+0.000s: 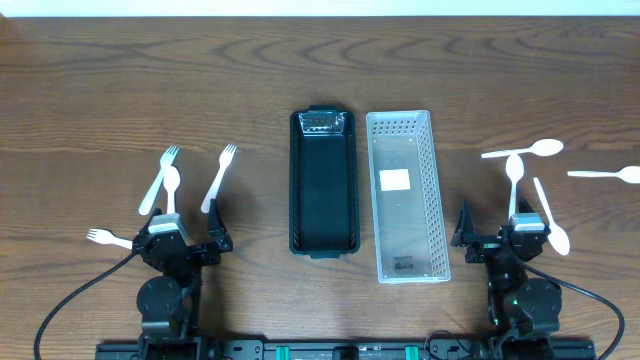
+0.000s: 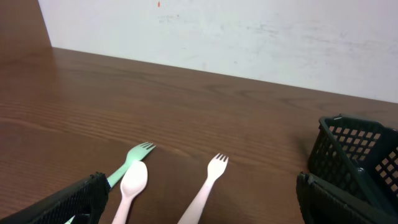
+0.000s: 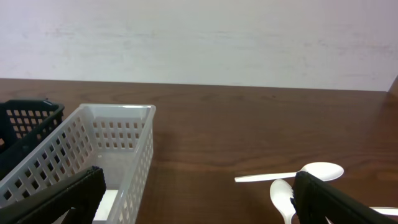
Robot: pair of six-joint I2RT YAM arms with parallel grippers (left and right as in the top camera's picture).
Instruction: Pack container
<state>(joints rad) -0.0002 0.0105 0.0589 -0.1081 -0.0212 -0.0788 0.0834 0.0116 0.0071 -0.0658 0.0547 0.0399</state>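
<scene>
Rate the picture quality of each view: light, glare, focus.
Overhead: even light, faint shadows, a bright glint at the far end of the black basket. Left wrist: the pale fork sharp, the left gripper's fingers dark and soft in the bottom corners. Right wrist: the white basket crisp, the wall flat and pale, the right gripper's fingers blurred.

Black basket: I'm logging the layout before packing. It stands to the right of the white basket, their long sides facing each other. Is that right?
No. The black basket stands to the left of the white basket, not the right, as the overhead view shows. Their long sides do face each other.
</scene>
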